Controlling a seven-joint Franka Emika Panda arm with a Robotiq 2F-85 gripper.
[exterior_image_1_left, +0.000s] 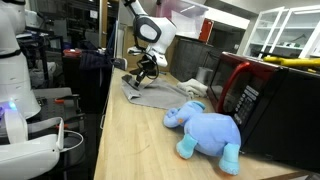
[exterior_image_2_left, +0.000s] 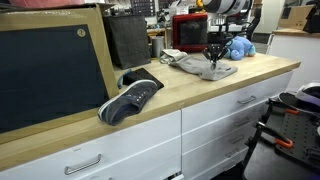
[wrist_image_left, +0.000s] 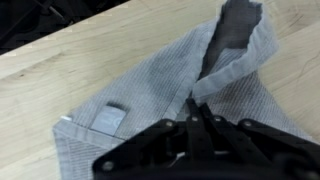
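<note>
1. The long pale wooden tabletop (exterior_image_2_left: 150, 112) carries everything. The white drawers (exterior_image_2_left: 225, 110) beneath it are shut, so their contents are hidden.
2. The red-and-black microwave oven (exterior_image_1_left: 255, 95) stands at about three o'clock of the cloth in an exterior view. Its dark door looks closed, and I cannot tell what is inside.
3. The grey woven cloth (wrist_image_left: 150, 90) lies crumpled mid-tabletop, mostly flat. One fold is drawn up because it is pinched from above.
4. The blue plush elephant (exterior_image_1_left: 207, 130) lies slumped at about four o'clock of the cloth, near it but apart, just beside the microwave oven.
5. The dark grey sneaker (exterior_image_2_left: 130, 98) rests near the tabletop's front edge, at about eight o'clock of the cloth and well apart from it.
6. The black two-fingered gripper (wrist_image_left: 200, 122) points down at a slight tilt, its fingers drawn narrow and clamped on the cloth's raised fold.
7. The small grey sewn label (wrist_image_left: 108, 118) lies flat on the cloth, at nine o'clock of the gripper in the wrist view.
</note>
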